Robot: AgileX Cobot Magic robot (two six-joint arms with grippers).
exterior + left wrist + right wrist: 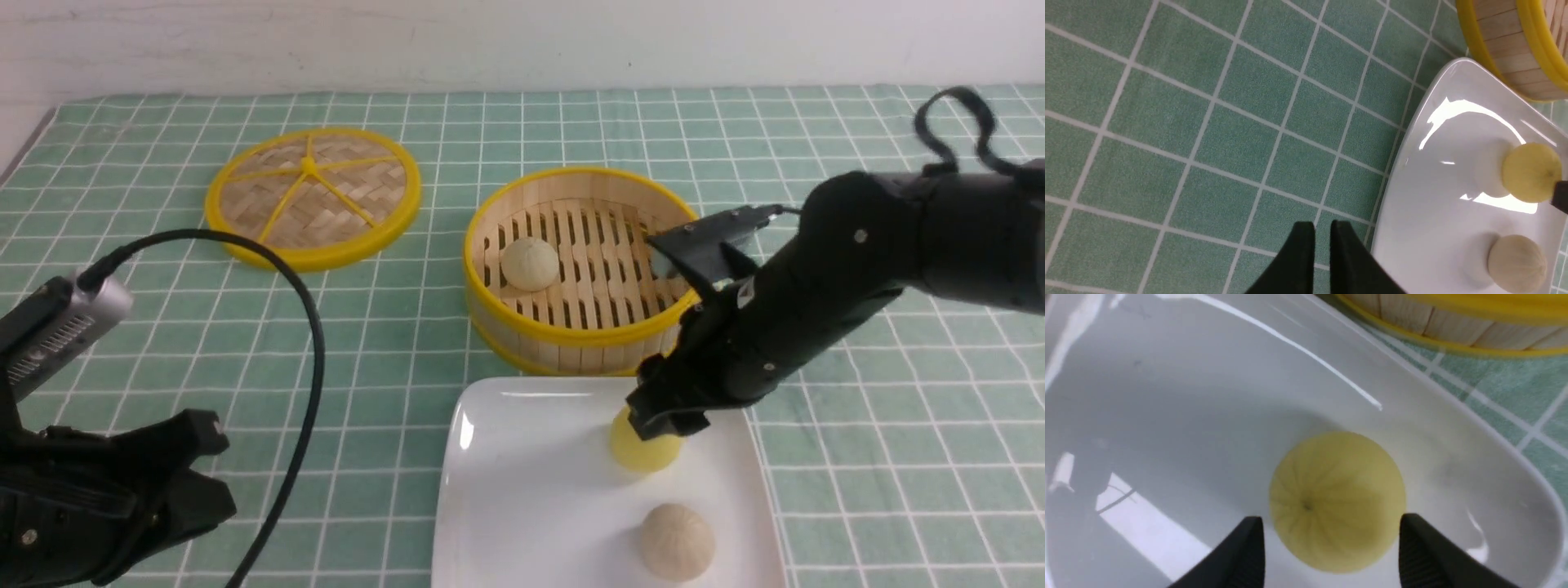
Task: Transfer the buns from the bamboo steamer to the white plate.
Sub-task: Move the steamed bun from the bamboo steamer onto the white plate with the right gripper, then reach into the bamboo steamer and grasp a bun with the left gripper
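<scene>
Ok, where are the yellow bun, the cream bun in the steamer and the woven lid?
yellow bun [1337, 502]: right wrist view, its top.
cream bun [530, 263]: front view, its middle.
woven lid [309, 166]: front view, its centre hub.

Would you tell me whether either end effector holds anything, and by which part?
Nothing is held: right end effector open astride the yellow bun on the white plate; left end effector empty.

Yellow bun [645, 453] sits on the white plate [531, 490] — cream bun [529, 263] lies in the bamboo steamer [571, 347].
</scene>
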